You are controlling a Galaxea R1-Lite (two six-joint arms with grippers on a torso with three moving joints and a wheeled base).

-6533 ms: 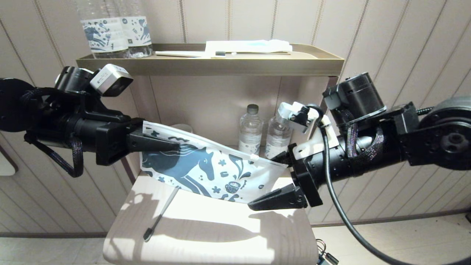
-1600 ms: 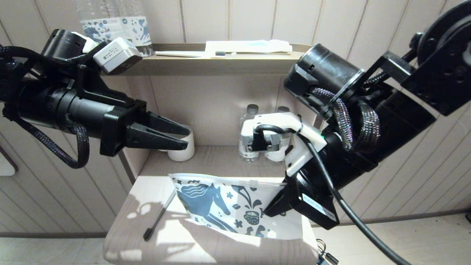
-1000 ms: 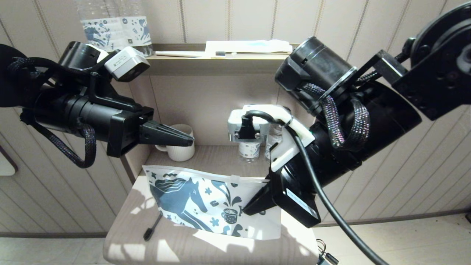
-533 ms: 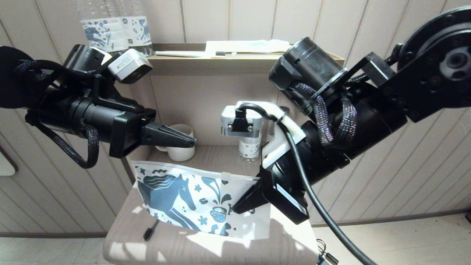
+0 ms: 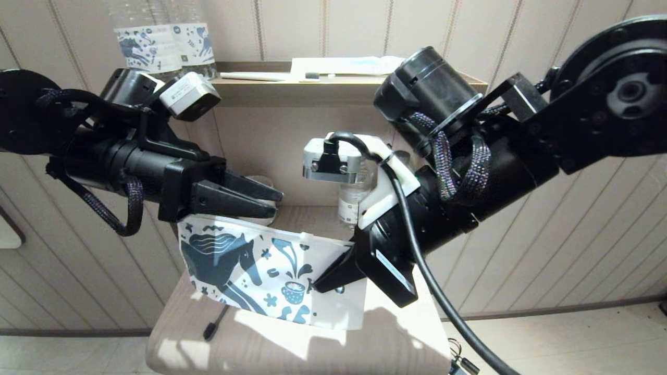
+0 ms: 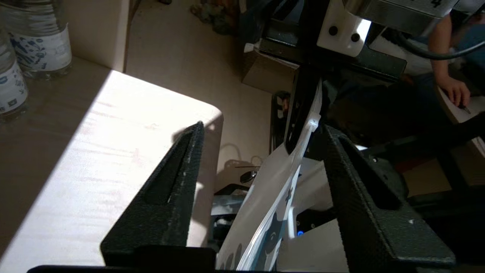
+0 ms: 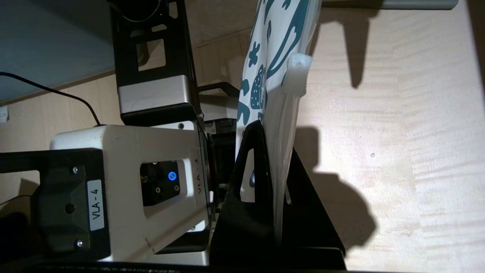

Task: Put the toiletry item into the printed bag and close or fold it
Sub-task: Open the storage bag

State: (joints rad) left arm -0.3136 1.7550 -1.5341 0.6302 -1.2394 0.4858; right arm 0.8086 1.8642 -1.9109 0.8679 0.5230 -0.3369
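Toothbrush, slim and grey-handled, lies on the pale counter near its front left corner, dark bristle head toward the front edge, with most of its handle hidden behind the printed bag. It touches neither hand. The printed bag hangs above the counter, held up on edge, its dark-blue horse facing the head camera and its zip edge uppermost. The right hand is clamped onto the bag's right end just below the zip edge; in the right wrist view its two black fingers press flat against either face of the pouch, with the white zip slider just beyond them. The left hand sits at the bag's upper left corner with its fingers spread apart; in the left wrist view the bag's top edge runs through the gap between them, touching neither finger. The toothbrush lies below and forward of this left hand, well apart from it. Behind, on the lower shelf, a labelled bottle stands.
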